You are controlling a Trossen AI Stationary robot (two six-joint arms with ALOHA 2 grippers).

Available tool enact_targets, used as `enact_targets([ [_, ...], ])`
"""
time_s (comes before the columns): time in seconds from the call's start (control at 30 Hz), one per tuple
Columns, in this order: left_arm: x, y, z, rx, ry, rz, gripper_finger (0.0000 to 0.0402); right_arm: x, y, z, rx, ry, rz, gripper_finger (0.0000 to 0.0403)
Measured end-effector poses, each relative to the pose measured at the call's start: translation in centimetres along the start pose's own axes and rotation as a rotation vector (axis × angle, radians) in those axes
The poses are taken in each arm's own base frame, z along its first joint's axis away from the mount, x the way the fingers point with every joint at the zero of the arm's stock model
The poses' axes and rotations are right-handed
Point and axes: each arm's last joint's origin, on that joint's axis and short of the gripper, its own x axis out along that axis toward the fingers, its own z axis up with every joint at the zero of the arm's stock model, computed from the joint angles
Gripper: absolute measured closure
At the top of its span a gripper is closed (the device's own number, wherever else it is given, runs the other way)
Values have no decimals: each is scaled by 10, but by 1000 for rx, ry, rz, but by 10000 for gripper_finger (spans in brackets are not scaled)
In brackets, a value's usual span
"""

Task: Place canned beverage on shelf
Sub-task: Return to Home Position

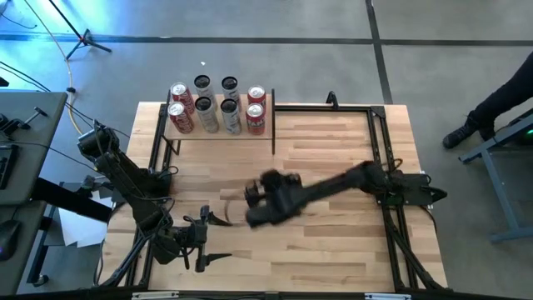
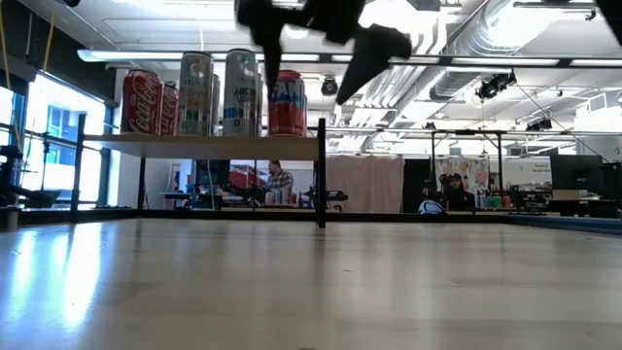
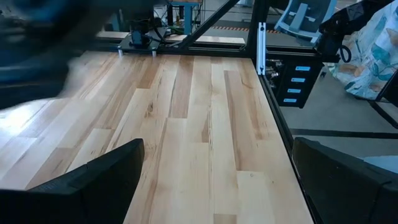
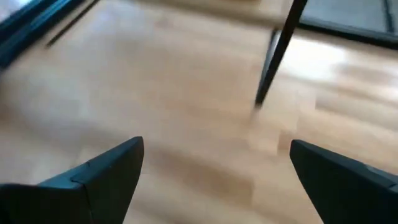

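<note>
Eight tall aluminium beverage cans (image 1: 218, 104) are standing upright in two rows of four on the small pale wooden shelf with thin black posts (image 2: 214, 145), which is sitting at the far left of the striped plank surface (image 1: 333, 158). We are seeing a red pair at one end, silvery pairs in the middle and an orange-red pair at the other end. We are judging the cans stiff but thin-walled, smooth and easy to dent, so best taken across the mid-body with a modest squeeze. The right gripper (image 4: 216, 152) is hanging above the middle of the surface, fingers spread wide and gripping nothing. The left gripper (image 3: 217, 152) is waiting at the near left, its fingers likewise spread and empty.
</note>
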Motion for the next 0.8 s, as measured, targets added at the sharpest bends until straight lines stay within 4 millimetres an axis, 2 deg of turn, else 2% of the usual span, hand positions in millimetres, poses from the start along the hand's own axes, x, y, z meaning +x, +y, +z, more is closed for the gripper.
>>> enact_targets([
  [0.17,0,0,0,-5,-3,-1,14,-56,-11,-38,-81,0,37,11],
  [0.3,0,0,0,-6,-2,-5,14,-99,-27,-64,-14,-153,90,21],
  [0.4,0,0,0,-6,0,-10,14,-117,-41,-88,-1,-260,170,34],
  [0.47,0,-1,0,-6,3,-16,14,-120,-52,-100,10,-296,198,40],
  [0.63,0,-1,1,-7,2,-16,14,-105,-87,-126,56,-398,241,43],
  [0.8,0,-1,0,-7,5,-23,14,-93,-119,-133,39,-549,356,44],
])
